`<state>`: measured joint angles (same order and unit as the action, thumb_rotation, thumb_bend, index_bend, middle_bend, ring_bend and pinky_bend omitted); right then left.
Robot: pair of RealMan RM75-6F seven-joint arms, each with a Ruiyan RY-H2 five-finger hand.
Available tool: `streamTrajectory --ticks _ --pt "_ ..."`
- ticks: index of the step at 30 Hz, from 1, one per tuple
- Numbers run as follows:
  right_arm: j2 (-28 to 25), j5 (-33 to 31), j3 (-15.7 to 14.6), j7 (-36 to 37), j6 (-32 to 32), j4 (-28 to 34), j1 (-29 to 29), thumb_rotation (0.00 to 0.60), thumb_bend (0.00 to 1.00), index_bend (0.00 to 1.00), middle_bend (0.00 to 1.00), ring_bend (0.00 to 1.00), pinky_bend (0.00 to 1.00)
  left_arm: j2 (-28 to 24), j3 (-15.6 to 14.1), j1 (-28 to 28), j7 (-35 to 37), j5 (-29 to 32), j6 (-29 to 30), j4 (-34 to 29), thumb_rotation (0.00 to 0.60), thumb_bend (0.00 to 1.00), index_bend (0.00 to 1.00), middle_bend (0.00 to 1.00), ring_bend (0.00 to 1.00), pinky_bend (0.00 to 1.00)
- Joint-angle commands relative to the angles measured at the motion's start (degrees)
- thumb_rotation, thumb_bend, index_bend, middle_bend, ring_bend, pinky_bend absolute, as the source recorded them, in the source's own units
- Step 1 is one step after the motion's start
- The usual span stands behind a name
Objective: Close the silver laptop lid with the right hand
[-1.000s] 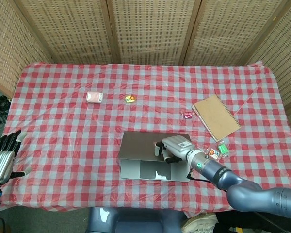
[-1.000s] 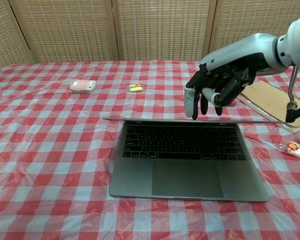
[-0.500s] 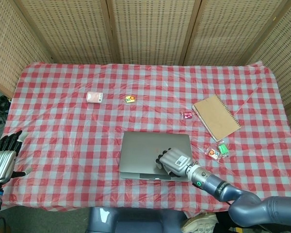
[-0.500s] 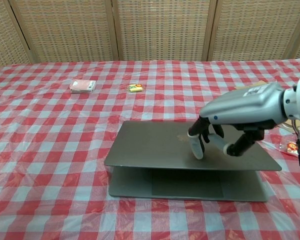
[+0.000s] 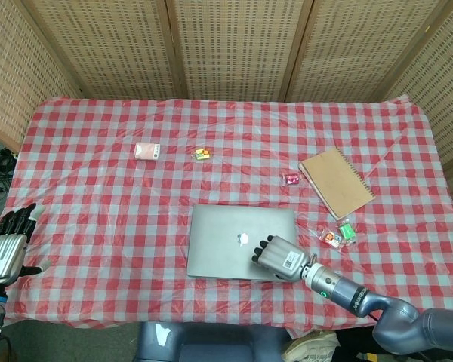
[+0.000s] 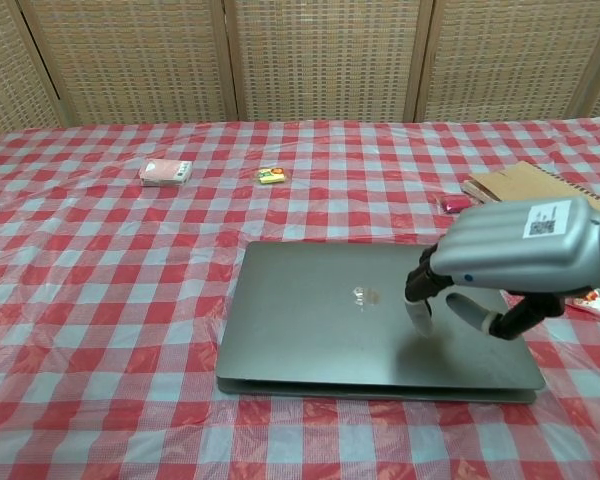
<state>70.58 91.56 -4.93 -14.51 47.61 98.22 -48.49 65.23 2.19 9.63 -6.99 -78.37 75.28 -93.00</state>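
The silver laptop (image 5: 234,240) (image 6: 330,315) lies on the checked tablecloth near the front edge, its lid down almost flat on the base. My right hand (image 5: 277,256) (image 6: 510,262) rests on the lid's right part, fingertips pressing down on it and holding nothing. My left hand (image 5: 6,250) hangs off the table's left edge in the head view, fingers apart and empty; the chest view does not show it.
A brown spiral notebook (image 5: 336,182) (image 6: 520,184) lies right of the laptop, small colourful packets (image 5: 338,233) beside it. A pink packet (image 5: 146,151) (image 6: 166,172), a yellow sweet (image 5: 203,154) (image 6: 272,176) and a red sweet (image 5: 292,178) (image 6: 453,204) lie further back. Wicker screens stand behind the table.
The laptop lid went from upright to nearly flat, pushed down by my right hand, which came forward and lower with it. The left hand has stayed where it was.
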Motion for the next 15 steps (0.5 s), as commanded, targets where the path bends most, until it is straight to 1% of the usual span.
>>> streamTrajectory --ticks 1,3,4,5,6,8,9,10,11,15 --pt "-2.5 4.1 2.0 2.1 9.1 -0.1 2.8 0.6 1.0 0.41 0.44 0.35 0.43 -0.2 0.0 -0.1 0.4 -0.2 0.3 -0.2 0.6 0.0 0.0 0.0 0.0 0.0" --pt "-3.4 4.7 2.7 3.0 12.2 -0.2 3.9 0.6 1.0 0.38 0.43 0.35 0.42 -0.4 0.0 -0.2 0.6 -0.4 0.5 -0.3 0.6 0.0 0.0 0.0 0.0 0.0" --pt "-4.1 4.6 3.2 3.9 14.7 -0.3 5.1 0.6 0.97 0.34 0.41 0.34 0.4 -0.5 -0.1 -0.2 0.8 -0.6 0.6 -0.4 0.6 0.0 0.0 0.0 0.0 0.0" --pt "-4.7 4.3 3.5 4.9 17.1 -0.6 6.4 0.6 0.91 0.3 0.38 0.32 0.38 -0.7 -0.1 -0.3 1.1 -0.9 0.8 -0.5 0.6 0.0 0.0 0.0 0.0 0.0" --pt "-5.2 3.9 3.7 6.0 19.3 -1.0 7.8 0.6 0.74 0.23 0.32 0.27 0.33 -0.8 -0.2 -0.4 1.4 -1.2 1.0 -0.6 0.6 0.0 0.0 0.0 0.0 0.0" --pt "-6.5 1.2 3.9 7.3 23.9 -2.4 11.8 0.6 0.26 0.07 0.14 0.12 0.14 -1.3 -0.5 -0.8 2.1 -2.5 2.1 -0.9 0.6 0.0 0.0 0.0 0.0 0.0" --pt "-7.3 -2.2 3.8 7.0 27.1 -3.0 15.4 0.6 0.14 0.03 0.08 0.08 0.09 -1.5 -0.6 -1.2 1.9 -3.9 3.8 -1.1 0.6 0.0 0.0 0.0 0.0 0.0" --pt "-7.3 -3.0 3.6 6.6 29.5 -2.6 17.4 0.6 0.04 0.0 0.02 0.03 0.02 -1.5 -0.8 -1.6 2.0 -4.8 4.8 -1.1 0.6 0.0 0.0 0.0 0.0 0.0" --pt "-7.2 -3.7 3.5 6.5 31.4 -2.4 19.3 0.6 0.01 0.0 0.01 0.01 0.0 -1.5 -0.9 -1.9 2.2 -5.5 5.6 -1.1 0.6 0.0 0.0 0.0 0.0 0.0" --pt "-5.7 -4.2 2.3 4.5 39.7 -3.5 26.7 0.6 0.0 0.0 0.0 0.0 0.0 -1.7 -1.5 -3.0 3.2 -7.9 8.3 -1.1 0.6 0.0 0.0 0.0 0.0 0.0"
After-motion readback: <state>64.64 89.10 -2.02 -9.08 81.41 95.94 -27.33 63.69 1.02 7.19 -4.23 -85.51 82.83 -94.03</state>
